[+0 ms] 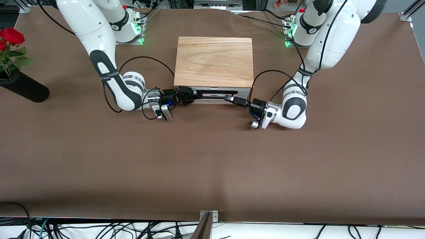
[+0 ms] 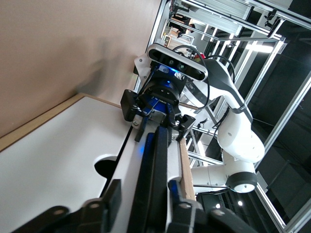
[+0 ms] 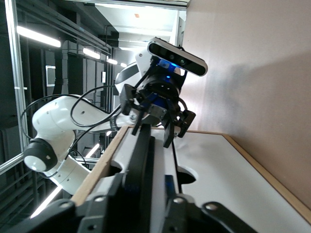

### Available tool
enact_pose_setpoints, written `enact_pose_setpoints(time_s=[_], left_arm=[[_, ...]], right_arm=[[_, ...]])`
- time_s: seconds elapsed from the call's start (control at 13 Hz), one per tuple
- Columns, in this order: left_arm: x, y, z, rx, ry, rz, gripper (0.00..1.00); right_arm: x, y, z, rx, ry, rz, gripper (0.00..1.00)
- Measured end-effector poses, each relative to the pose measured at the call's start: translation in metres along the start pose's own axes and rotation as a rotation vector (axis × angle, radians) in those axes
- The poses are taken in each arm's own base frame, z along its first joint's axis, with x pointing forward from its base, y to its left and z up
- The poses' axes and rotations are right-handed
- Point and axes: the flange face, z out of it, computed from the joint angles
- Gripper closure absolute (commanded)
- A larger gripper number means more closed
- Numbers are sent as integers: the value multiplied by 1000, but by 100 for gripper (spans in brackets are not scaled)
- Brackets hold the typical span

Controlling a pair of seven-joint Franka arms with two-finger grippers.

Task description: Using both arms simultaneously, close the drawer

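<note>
The light oak box (image 1: 214, 61) stands mid-table between the arms' bases. Its drawer (image 1: 242, 92) has a white front with a long black bar handle (image 1: 212, 94) and sits in against the box. My right gripper (image 1: 189, 96) is at the handle's end toward the right arm. My left gripper (image 1: 229, 98) is at the other end. In the left wrist view my left gripper (image 2: 146, 199) straddles the handle (image 2: 155, 160), open, a gap showing beside one finger. In the right wrist view my right gripper (image 3: 143, 194) straddles the handle (image 3: 141, 155) likewise, open. Each wrist view shows the other gripper farther along the bar.
A black vase (image 1: 25, 88) with red roses (image 1: 11, 36) lies at the right arm's end of the table. A plain white panel (image 2: 53, 160) runs under the drawer front. Brown table cover (image 1: 212, 159) stretches from the box to the front camera's edge.
</note>
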Motion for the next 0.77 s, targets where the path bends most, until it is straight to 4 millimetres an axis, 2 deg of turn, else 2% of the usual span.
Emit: enact_pose_setpoints(time_s=[0.15, 0.31, 0.54, 0.77], left_arm=[[8, 10, -5, 5, 12, 22, 0], [21, 31, -14, 5, 29, 26, 0], [43, 78, -30, 90, 10, 4, 0], [58, 139, -53, 373, -47, 10, 0]], right_arm=[[4, -5, 5, 8, -24, 10, 0], [28, -22, -1, 5, -37, 19, 0], [80, -48, -43, -54, -12, -22, 0], [96, -58, -99, -179, -64, -77, 0]])
